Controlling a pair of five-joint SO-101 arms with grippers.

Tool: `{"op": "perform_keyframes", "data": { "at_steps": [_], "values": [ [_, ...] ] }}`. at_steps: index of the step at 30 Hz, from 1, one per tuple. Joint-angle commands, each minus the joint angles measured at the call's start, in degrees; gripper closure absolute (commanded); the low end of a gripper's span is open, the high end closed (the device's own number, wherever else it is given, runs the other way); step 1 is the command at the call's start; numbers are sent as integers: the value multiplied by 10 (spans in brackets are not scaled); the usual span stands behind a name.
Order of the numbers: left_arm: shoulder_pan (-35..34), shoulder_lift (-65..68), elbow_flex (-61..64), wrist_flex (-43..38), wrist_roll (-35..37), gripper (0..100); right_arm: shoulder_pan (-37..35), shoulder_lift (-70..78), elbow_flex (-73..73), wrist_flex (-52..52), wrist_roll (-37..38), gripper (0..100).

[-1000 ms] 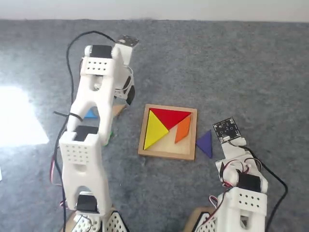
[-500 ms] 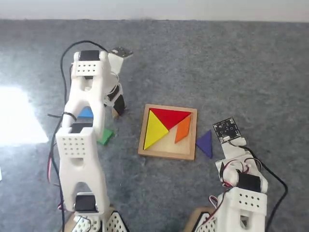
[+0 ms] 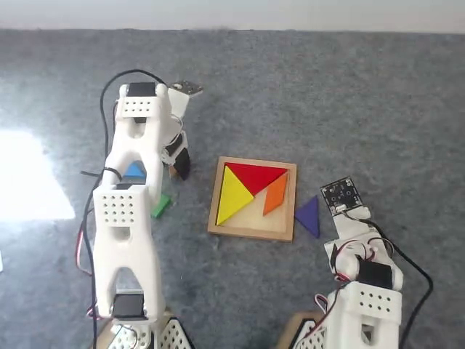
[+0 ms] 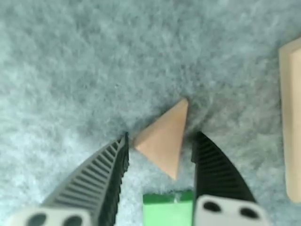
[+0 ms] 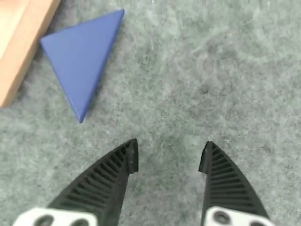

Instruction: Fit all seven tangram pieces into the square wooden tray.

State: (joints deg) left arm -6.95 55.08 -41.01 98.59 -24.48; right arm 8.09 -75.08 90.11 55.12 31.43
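The square wooden tray [image 3: 253, 227] holds a red triangle [image 3: 255, 177], a yellow triangle [image 3: 232, 195] and an orange parallelogram [image 3: 275, 195]. My left gripper [image 4: 161, 137] is open and low over the carpet, its fingers on either side of a small tan triangle [image 4: 164, 141] left of the tray. A green piece [image 4: 168, 210] lies just in front of it, also seen as a green piece [image 3: 160, 206] beside the left arm. A blue piece [image 3: 135, 172] peeks from under that arm. My right gripper [image 5: 169, 154] is open over bare carpet, near a purple triangle [image 5: 80, 61] lying right of the tray [image 5: 19, 42].
Grey carpet covers the whole table. The left arm [image 3: 134, 182] stretches over the area left of the tray. The right arm [image 3: 349, 218] sits at the front right. Open carpet lies behind and in front of the tray.
My left arm swung left and to the front a little, and its gripper came down toward the carpet at the tan triangle. The green piece now shows more. The right arm has not moved.
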Motion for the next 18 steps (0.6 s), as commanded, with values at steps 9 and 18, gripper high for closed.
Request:
{"op": "perform_keyframes", "data": {
  "at_steps": [9, 18],
  "values": [
    [3, 3, -47, 2, -3, 812, -3, 2, -2, -12, 7, 783],
    [18, 1, -22, 19, 13, 873, -3, 2, -2, -12, 7, 783]
  ]
}}
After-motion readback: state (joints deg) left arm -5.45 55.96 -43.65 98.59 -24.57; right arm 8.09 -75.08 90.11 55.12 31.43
